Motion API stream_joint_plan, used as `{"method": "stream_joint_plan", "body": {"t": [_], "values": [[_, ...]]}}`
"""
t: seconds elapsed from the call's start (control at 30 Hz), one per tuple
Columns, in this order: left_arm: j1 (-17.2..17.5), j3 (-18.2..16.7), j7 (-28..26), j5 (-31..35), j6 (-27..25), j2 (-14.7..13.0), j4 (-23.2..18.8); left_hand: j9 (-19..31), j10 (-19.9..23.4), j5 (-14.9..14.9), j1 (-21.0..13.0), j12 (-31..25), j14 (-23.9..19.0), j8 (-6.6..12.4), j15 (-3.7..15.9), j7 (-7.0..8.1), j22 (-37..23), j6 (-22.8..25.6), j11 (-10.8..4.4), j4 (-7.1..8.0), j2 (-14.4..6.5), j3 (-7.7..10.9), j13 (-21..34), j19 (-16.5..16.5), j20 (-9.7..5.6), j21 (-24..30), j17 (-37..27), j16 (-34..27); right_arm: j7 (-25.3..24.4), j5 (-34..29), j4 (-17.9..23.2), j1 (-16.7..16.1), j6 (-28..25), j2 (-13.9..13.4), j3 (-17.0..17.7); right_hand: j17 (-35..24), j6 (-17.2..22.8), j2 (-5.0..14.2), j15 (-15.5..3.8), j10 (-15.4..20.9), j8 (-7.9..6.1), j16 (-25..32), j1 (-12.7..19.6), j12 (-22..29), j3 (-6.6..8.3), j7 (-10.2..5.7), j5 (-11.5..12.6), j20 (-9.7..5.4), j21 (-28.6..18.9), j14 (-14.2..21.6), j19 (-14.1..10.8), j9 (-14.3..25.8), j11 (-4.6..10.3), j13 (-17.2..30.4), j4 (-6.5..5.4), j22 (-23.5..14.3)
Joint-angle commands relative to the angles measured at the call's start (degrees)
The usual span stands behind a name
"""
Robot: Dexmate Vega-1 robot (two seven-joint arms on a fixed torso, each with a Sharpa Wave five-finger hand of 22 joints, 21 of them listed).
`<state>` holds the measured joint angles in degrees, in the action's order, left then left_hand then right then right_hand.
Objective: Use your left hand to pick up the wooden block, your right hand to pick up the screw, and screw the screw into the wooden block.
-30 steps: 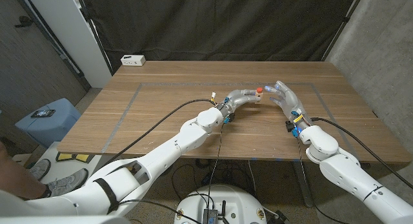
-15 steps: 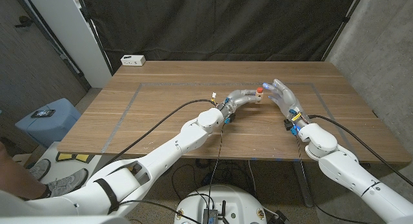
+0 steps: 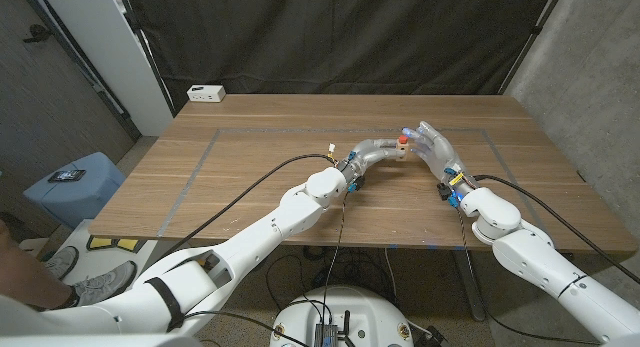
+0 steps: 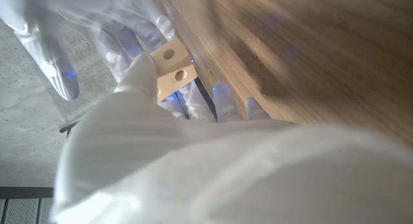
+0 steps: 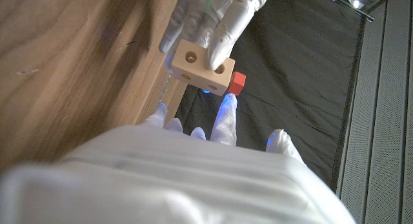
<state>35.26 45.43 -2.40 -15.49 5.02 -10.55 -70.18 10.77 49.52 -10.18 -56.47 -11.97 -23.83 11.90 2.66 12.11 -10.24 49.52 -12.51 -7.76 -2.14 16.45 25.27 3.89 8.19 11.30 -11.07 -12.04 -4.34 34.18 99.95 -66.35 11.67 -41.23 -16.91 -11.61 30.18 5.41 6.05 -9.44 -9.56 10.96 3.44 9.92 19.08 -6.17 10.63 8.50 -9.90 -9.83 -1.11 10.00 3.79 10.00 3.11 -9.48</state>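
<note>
My left hand point(image 3: 378, 149) holds the pale wooden block point(image 5: 200, 66) above the middle of the table, fingers wrapped over one end; two round holes show on its face point(image 4: 171, 72). A screw with a red head point(image 5: 237, 82) sticks out of the block's far end, seen as a red dot point(image 3: 402, 139) in the head view. My right hand point(image 3: 432, 147) stands just right of it with fingers apart. One fingertip point(image 5: 226, 106) reaches up to the red head while the thumb stays off to the side. I see no pinch on the screw.
The wooden table point(image 3: 250, 187) carries grey tape lines. A white box point(image 3: 206, 92) lies at its back left corner. A blue stool point(image 3: 75, 182) with a phone stands off the table's left side. A cable runs along my left arm.
My right hand has moved left, closing the gap to the red screw head. The left hand and the block have stayed in place.
</note>
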Motion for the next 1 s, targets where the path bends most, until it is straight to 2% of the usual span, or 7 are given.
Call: {"method": "stream_joint_plan", "body": {"t": [0.03,0.3,1.0], "values": [[-0.1,0.0,0.0,0.1,0.0,-0.1,-0.1,0.2,1.4,-0.3,1.1,-2.0,-0.7,0.51,3.47,0.41,-0.2,1.6,-0.08,0.52,-0.3,-0.19,0.5,0.0,-0.09,0.3,-0.2,-0.5,1.4,0.7,-0.6,1.0,-0.5,-0.2,-0.8,-0.2,2.4,0.48,0.73,-1.9,-1.26,0.1,-0.8,0.3,0.2,-0.55,0.2,0.12,-0.4,-7.3,0.6,0.1,-0.02,0.2,-0.56,-0.3],[-0.1,-0.1,-0.1,0.0,-0.2,-0.1,-0.1,0.3,2.4,-0.3,1.8,-2.2,-1.1,0.74,3.51,0.43,-0.2,2.5,-0.07,0.71,-0.3,-0.44,0.5,0.1,-0.11,0.3,-0.2,-0.6,1.0,0.7,-0.8,0.9,-0.1,0.0,-0.9,-0.1,6.1,0.41,0.76,-1.0,-2.33,0.4,-0.8,0.9,0.36,-0.59,0.3,0.26,-0.8,-7.0,0.2,0.2,0.3,0.3,-0.73,-0.2],[-0.2,0.1,0.0,0.2,-0.1,0.1,0.3,0.3,2.7,-0.3,2.4,-1.9,-1.3,0.84,3.72,0.44,-0.2,3.2,-0.11,0.75,-0.1,-0.72,0.1,0.1,-0.15,0.3,-0.2,-0.7,-0.5,0.3,0.1,-0.1,-0.1,-0.3,-0.4,0.2,8.5,0.38,0.64,0.3,-2.59,0.6,-0.5,1.3,0.7,-0.87,0.5,0.47,-1.1,-6.1,-0.7,0.2,0.65,0.3,-0.66,-0.2]]}}
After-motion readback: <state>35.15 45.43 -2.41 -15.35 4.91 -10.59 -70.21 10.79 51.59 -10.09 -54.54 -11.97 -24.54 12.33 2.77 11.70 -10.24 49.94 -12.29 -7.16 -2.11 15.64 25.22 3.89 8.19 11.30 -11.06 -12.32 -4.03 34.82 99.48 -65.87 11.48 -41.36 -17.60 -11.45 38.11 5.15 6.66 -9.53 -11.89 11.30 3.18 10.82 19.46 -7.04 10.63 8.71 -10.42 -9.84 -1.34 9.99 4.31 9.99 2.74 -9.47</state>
